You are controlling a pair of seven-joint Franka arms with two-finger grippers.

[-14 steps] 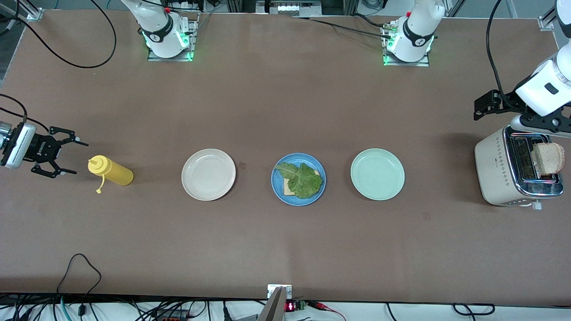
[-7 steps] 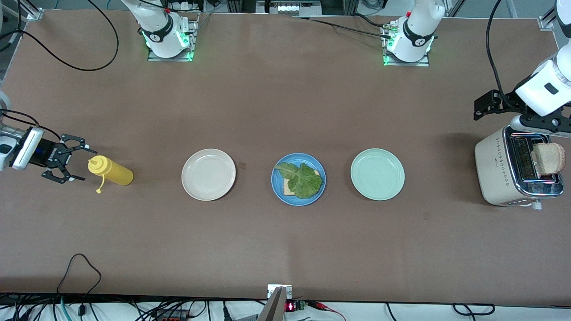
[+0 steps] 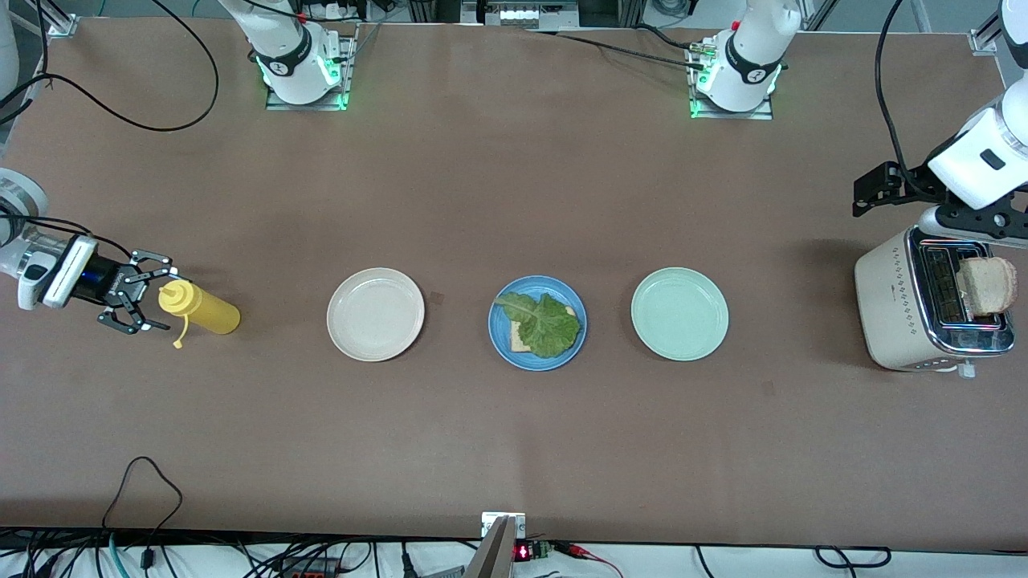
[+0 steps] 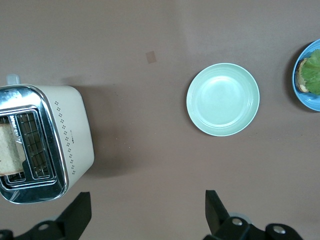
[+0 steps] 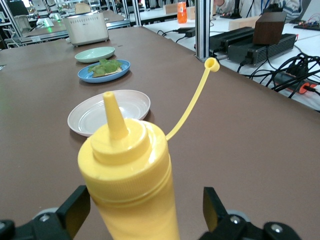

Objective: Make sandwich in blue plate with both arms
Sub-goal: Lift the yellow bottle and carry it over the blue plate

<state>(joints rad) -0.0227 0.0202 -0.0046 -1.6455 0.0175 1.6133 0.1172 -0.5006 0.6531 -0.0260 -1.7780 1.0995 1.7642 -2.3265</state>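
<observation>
The blue plate (image 3: 499,347) sits mid-table and holds a toast slice (image 3: 518,343) under a green lettuce leaf (image 3: 544,323); it also shows as the blue plate (image 5: 120,65) and the blue plate (image 4: 300,95). Another bread slice (image 3: 989,285) stands in the toaster (image 3: 899,305). My right gripper (image 3: 152,293) is open, level with the cap of an upright yellow squeeze bottle (image 3: 201,308). The bottle (image 5: 131,175) stands between the fingers (image 5: 75,209) with a gap on each side. My left gripper (image 3: 866,195) hangs open and empty over the table next to the toaster (image 4: 65,135).
A cream-white plate (image 3: 375,314) lies between the bottle and the blue plate. A pale green plate (image 3: 679,314) lies between the blue plate and the toaster. The bottle's loose cap strap (image 5: 192,102) sticks out sideways. Cables run along the table's edges.
My right gripper has moved in toward the yellow bottle, and its open fingers now stand on either side of the cap. The left arm has not moved.
</observation>
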